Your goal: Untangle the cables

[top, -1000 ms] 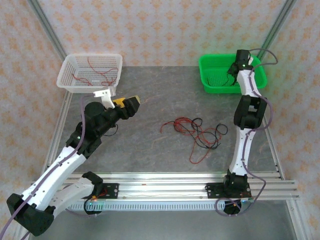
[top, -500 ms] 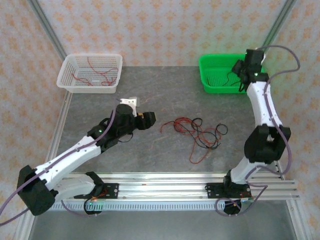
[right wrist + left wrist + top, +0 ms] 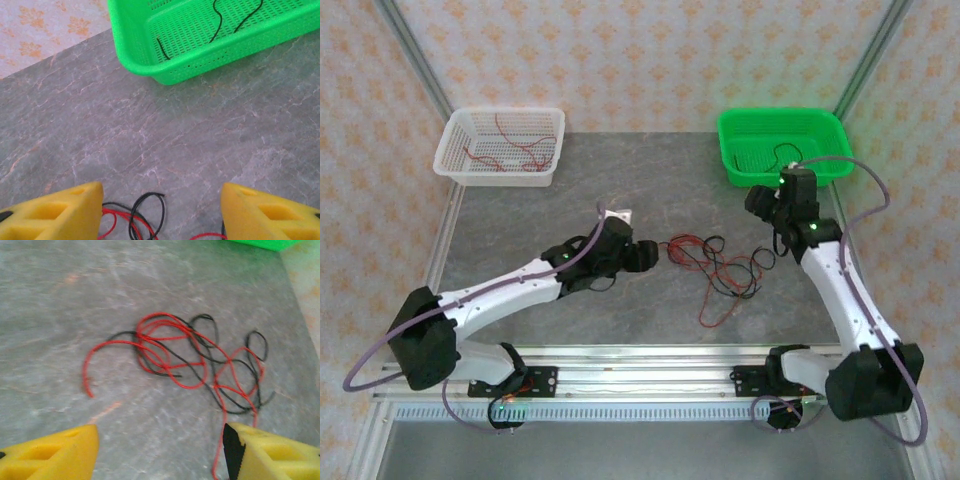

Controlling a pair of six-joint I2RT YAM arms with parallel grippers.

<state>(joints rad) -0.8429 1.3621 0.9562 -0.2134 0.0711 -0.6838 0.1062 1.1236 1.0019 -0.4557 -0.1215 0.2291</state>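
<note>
The cables [image 3: 715,265] lie as a loose snarl of thin red and black strands on the grey table, right of centre. My left gripper [image 3: 648,253] sits just left of the snarl, pointing at it. In the left wrist view the cables [image 3: 185,357] spread ahead of the open left gripper [image 3: 160,440], and one red strand trails down beside the right yellow finger [image 3: 265,455]. My right gripper [image 3: 760,203] hovers behind the snarl's right end. The right wrist view has the right gripper [image 3: 161,200] open, with a black loop and red strands of the cables [image 3: 142,220] low between the fingers.
A white basket [image 3: 455,160] at the back left holds red wires. A green basket [image 3: 735,165] at the back right holds a black wire, and its front wall [image 3: 150,60] is seen from the right wrist. An aluminium rail [image 3: 640,360] runs along the near edge.
The left arm swung from the white basket down and right to the snarl's left side. The right arm left the green basket and came forward to behind the snarl.
</note>
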